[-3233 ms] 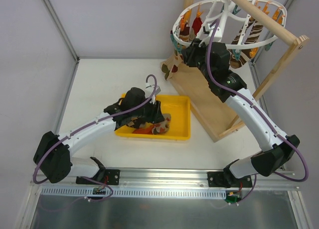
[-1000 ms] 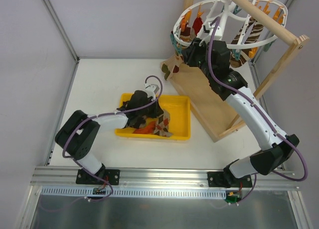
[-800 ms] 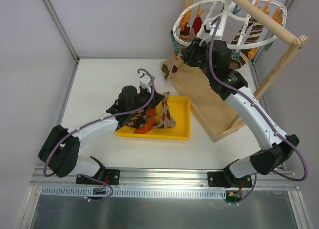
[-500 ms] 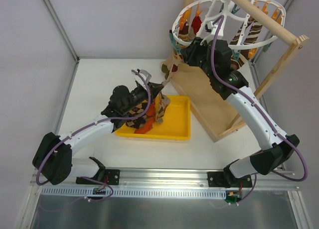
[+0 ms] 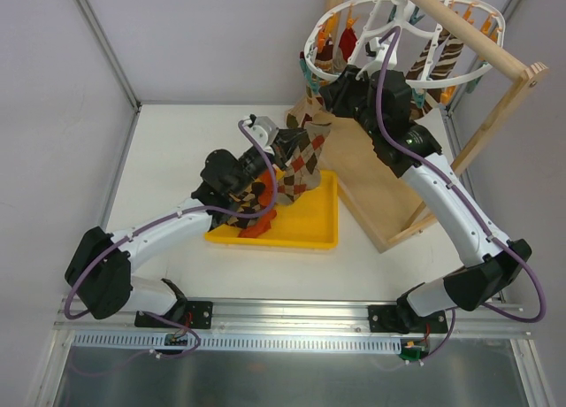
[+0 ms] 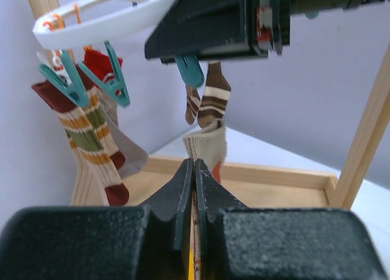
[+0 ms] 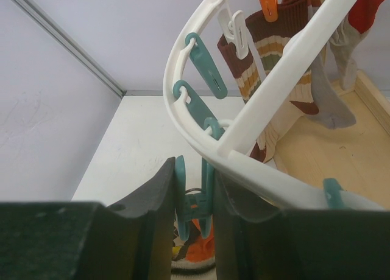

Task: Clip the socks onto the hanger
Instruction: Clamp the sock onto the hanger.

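One argyle sock (image 5: 305, 159) has left the yellow tray (image 5: 318, 228): a second ago the left claw (image 5: 279, 147) was down among the pile, and now it has swung up and across toward the hanger (image 5: 311, 44), carrying the sock with it. That claw is pressed together on the fabric; in the left wrist view its fingertips (image 6: 186, 170) meet with the beige cuff standing up just beyond them. The right claw (image 7: 194, 198) has stayed at the near rim of the white ring throughout, pinching a teal clothespin (image 7: 181, 185) that hangs from it, and the sock's top edge now sits just below that pin, though not yet between its jaws. By my reading the fetching is done and the feeding-in begins: the cuff has to rise into the pin before the right claw lets it bite. Whether the pin is squeezed wide enough I cannot tell. The lifted sock is brown and beige with orange-red diamonds, and it hangs limp and draped from the grip over the tray's far edge. Several socks, some of them striped, already dangle from the ring, and an orange-red sock (image 5: 256, 229) still lies in the tray on the counter (image 5: 177, 142).
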Controlling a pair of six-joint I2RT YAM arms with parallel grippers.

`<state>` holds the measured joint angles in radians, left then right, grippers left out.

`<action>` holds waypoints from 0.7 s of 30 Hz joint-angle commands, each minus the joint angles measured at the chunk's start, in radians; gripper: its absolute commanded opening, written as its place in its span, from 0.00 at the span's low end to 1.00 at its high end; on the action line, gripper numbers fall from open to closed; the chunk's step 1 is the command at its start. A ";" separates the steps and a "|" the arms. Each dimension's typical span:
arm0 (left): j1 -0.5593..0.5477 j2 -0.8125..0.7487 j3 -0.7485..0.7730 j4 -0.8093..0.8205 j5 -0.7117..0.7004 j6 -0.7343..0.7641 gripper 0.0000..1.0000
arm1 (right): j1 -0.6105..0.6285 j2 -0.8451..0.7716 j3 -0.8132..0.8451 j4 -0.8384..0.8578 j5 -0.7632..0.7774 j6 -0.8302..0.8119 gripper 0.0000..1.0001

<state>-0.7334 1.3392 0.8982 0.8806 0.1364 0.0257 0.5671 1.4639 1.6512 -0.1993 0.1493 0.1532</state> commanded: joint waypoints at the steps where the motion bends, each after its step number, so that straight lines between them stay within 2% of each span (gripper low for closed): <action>1: -0.011 0.023 0.076 0.095 -0.049 0.014 0.00 | 0.002 0.010 0.041 0.009 -0.059 0.002 0.01; 21: -0.015 0.080 0.163 0.107 -0.113 0.002 0.00 | 0.001 0.004 0.030 0.009 -0.004 -0.023 0.01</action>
<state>-0.7345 1.4124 1.0134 0.9081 0.0422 0.0261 0.5671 1.4639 1.6512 -0.1993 0.1581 0.1413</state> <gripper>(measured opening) 0.009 0.272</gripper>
